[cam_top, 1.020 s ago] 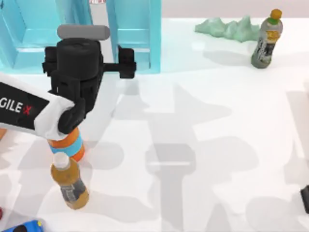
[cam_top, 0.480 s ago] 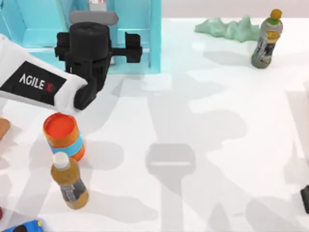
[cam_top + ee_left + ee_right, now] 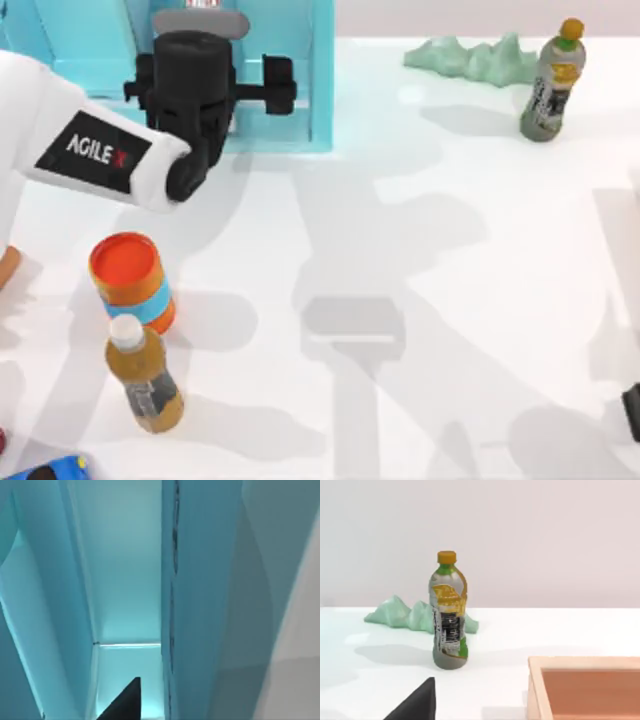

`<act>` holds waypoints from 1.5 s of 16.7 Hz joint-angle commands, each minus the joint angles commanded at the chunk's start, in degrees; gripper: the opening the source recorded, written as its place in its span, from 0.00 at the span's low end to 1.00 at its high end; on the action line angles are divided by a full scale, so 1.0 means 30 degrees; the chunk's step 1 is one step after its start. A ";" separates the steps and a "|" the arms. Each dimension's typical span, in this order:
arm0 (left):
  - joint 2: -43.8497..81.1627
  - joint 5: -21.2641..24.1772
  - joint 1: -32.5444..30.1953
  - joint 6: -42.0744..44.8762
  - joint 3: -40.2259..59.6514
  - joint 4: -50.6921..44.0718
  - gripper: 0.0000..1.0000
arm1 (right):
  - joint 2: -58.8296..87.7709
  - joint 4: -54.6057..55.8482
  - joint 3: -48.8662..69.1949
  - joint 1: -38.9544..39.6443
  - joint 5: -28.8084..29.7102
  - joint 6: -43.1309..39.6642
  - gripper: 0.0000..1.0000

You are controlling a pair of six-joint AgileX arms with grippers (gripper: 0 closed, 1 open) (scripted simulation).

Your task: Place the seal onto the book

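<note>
White tabletop (image 3: 420, 300) is spread across the top view, and at its far left a turquoise shelf unit (image 3: 280, 70) is stood upright. Over that shelf the left gripper (image 3: 200, 25) is held, wrist pointed down into a compartment; a likely reason is that something inside is being reached for, though this is only judged from the pose. From the left wrist view, teal walls and a vertical divider (image 3: 172, 600) are seen close up, with one dark fingertip (image 3: 125, 705) at the frame's edge. Whether the left fingers are apart or together cannot be told.

Nearer on the left, an orange canister with a blue band (image 3: 130, 282) is stood, touching or just behind a capped bottle (image 3: 145, 378). At the far right, another bottle (image 3: 552, 80) is stood beside a crumpled green shape (image 3: 470, 58).

The seal and the book cannot be located with certainty at this moment. The right arm is parked off at the right, where a wooden tray (image 3: 585, 685) is seen from its wrist; its finger state cannot be told.
</note>
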 joint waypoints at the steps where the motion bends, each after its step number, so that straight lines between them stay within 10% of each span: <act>1: 0.0000 0.0000 0.0000 0.0000 0.0000 0.0000 1.00 | 0.0000 0.0000 0.0000 0.0000 0.0000 0.0000 1.00; 14: 0.0000 0.0000 0.0000 0.0000 0.0000 0.0000 0.02 | 0.0000 0.0000 0.0000 0.0000 0.0000 0.0000 1.00; 25: -0.0287 -0.0092 -0.0160 0.0018 -0.0097 -0.0207 0.00 | 0.0000 0.0000 0.0000 0.0000 0.0000 0.0000 1.00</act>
